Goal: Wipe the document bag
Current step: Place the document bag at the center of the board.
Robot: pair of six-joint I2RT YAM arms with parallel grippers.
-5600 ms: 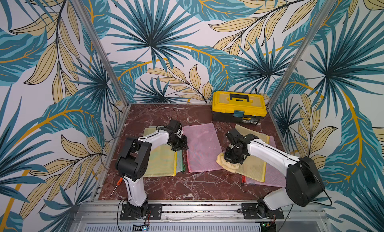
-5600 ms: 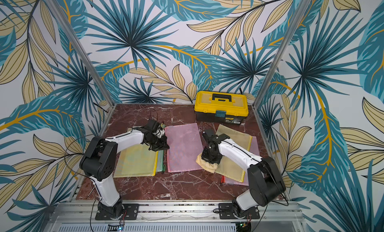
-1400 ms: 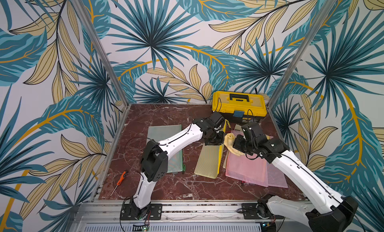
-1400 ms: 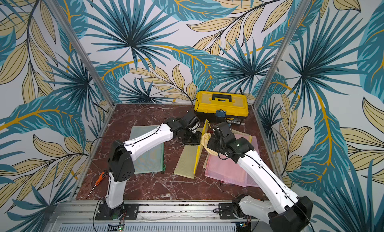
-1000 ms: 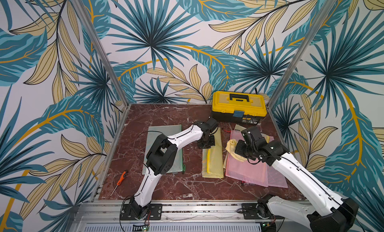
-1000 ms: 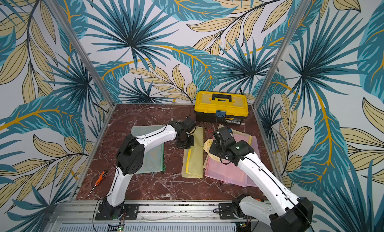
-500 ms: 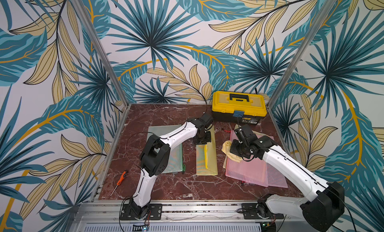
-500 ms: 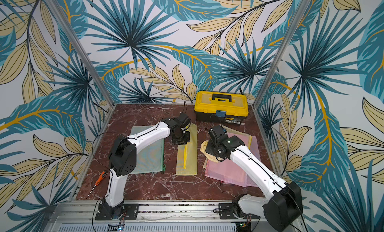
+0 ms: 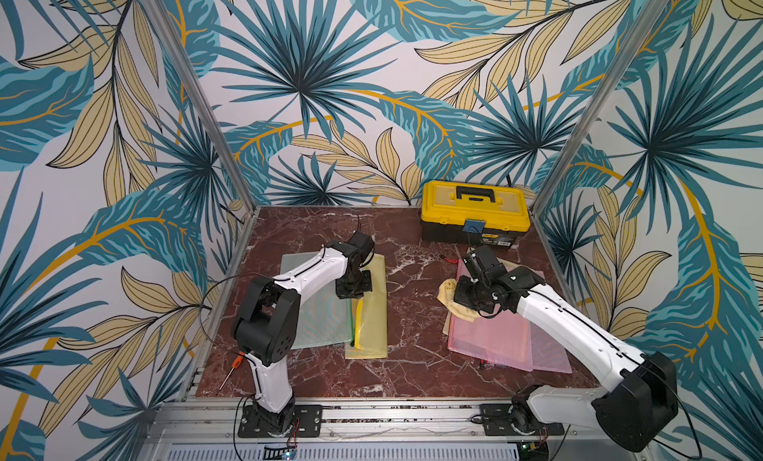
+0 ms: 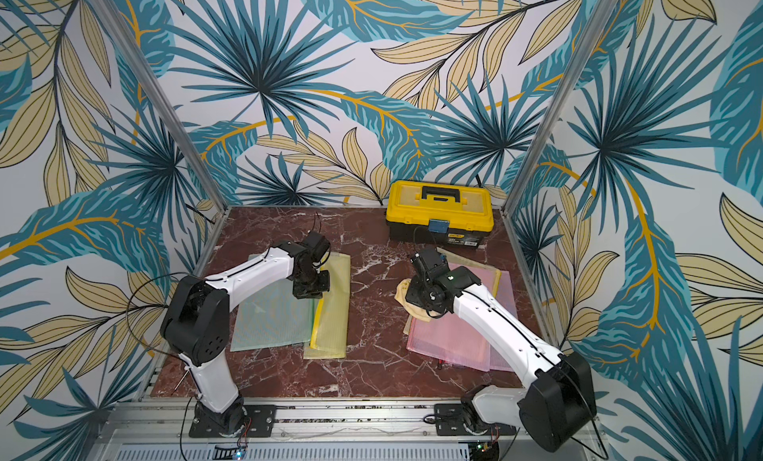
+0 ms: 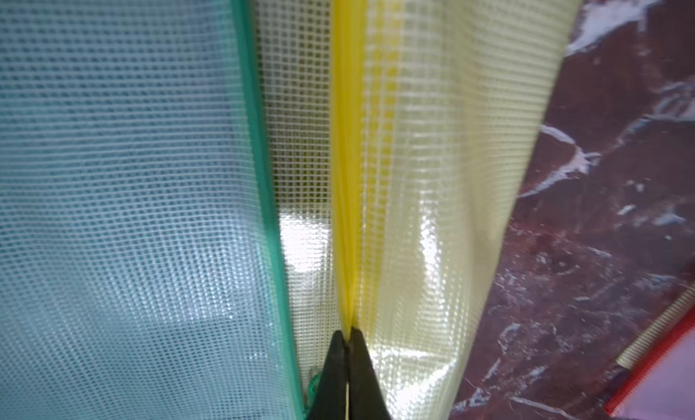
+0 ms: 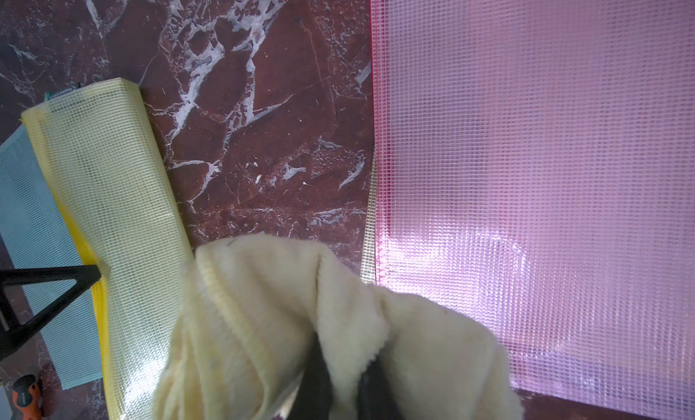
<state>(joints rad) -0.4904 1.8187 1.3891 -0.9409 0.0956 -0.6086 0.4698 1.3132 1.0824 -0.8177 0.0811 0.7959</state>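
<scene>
Where visible, left jaws tight on yellow bag (image 11: pixel 432 173) edge, right jaws seemingly on cloth (image 12: pixel 263 324); bare marble (image 9: pixel 413 302) between.

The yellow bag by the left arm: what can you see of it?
The yellow document bag is translucent plastic with a woven grid and a bright yellow zip edge. It lies on the marble table, partly overlapping the green bag. The left hand is shut on its zip edge, holding that edge raised so the bag curves.
</scene>
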